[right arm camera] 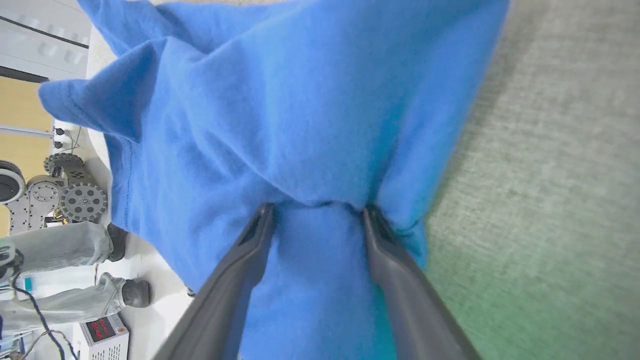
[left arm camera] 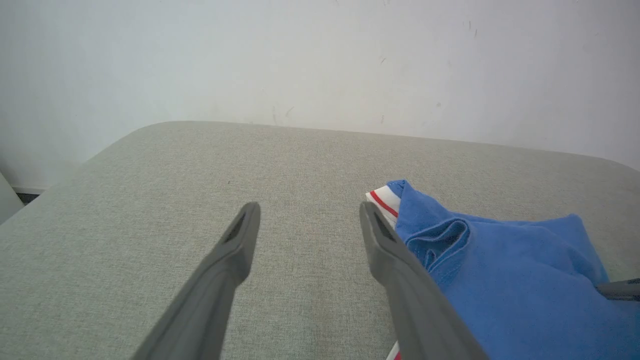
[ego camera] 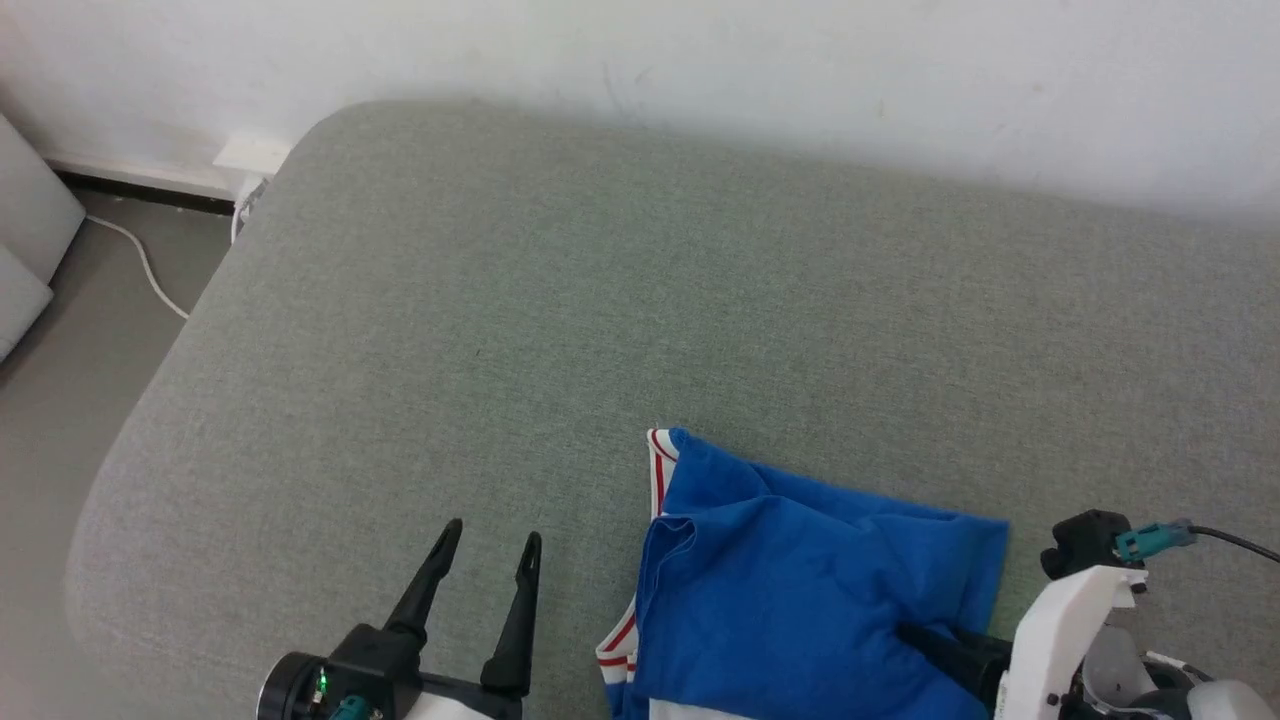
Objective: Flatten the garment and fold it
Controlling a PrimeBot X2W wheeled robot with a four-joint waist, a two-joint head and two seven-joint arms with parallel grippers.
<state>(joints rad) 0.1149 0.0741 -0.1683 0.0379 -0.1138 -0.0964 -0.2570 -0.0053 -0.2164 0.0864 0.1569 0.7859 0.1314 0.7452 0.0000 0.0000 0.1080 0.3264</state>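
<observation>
The garment (ego camera: pixel 800 590) is a bright blue jersey with white, red-striped trim, lying bunched near the front right of the grey-green cushion (ego camera: pixel 560 300). My left gripper (ego camera: pixel 492 535) hovers open just left of the garment, with nothing between its fingers; in the left wrist view the left gripper (left arm camera: pixel 308 210) has its right finger beside the garment (left arm camera: pixel 510 280). My right gripper (right arm camera: pixel 318 210) stands open, its fingers spread wide with blue garment (right arm camera: pixel 300 100) cloth between them and under both tips. In the head view its dark fingers (ego camera: pixel 950 650) reach in over the cloth's right edge.
A white wall (ego camera: pixel 800 70) runs behind the cushion. Grey floor (ego camera: pixel 60 380) with a white cable (ego camera: pixel 140 262) lies past the cushion's rounded left edge. The right wrist view shows a person's legs (right arm camera: pixel 60 245), a wheeled machine (right arm camera: pixel 55 195) and a box with a red display (right arm camera: pixel 102 332).
</observation>
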